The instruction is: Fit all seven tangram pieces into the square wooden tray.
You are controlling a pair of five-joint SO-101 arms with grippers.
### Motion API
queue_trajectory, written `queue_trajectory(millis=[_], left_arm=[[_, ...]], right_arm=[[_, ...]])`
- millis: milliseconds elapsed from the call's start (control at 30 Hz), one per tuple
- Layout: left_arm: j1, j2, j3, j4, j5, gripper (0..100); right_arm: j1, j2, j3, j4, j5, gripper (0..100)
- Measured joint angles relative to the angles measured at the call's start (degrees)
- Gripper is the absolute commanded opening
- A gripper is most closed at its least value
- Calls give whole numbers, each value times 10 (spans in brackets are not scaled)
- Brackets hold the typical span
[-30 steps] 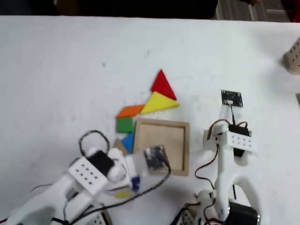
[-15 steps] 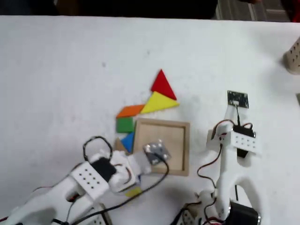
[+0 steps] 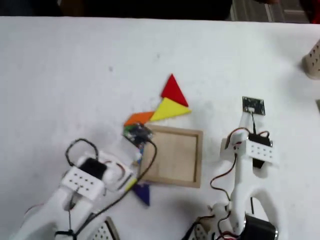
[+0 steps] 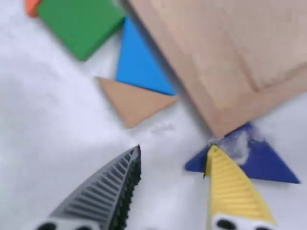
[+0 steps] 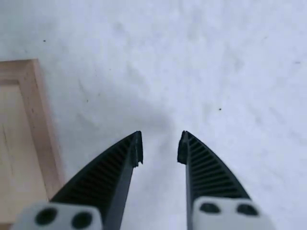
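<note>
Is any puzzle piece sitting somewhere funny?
Yes. The dark blue triangle lies alone by one corner of the wooden tray. It is apart from the other pieces, like the green square, which bunch along two other sides. It also has a whitish fuzzy patch near the tray's corner. The tray holds no pieces yet.

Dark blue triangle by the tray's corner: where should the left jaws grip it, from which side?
Probably from straight above, since it lies flat. With the left gripper, close the jaws across the dark blue triangle at a tip away from the tray, whose corner crowds the third tip.
</note>
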Motion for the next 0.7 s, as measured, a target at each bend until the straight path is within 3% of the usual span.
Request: queue_trajectory(millis=[133,233,433,700], left_arm=[[-11,1,0,0,-12,234],[15,5,-14,10,17,234],[112,5,-65,58,85,234],[274,5,1,47,88,238]], right_arm=[[0,0,0,0,0,127],[0,0,0,0,0,127],[0,0,0,0,0,127],[0,0,0,-16,0,127]])
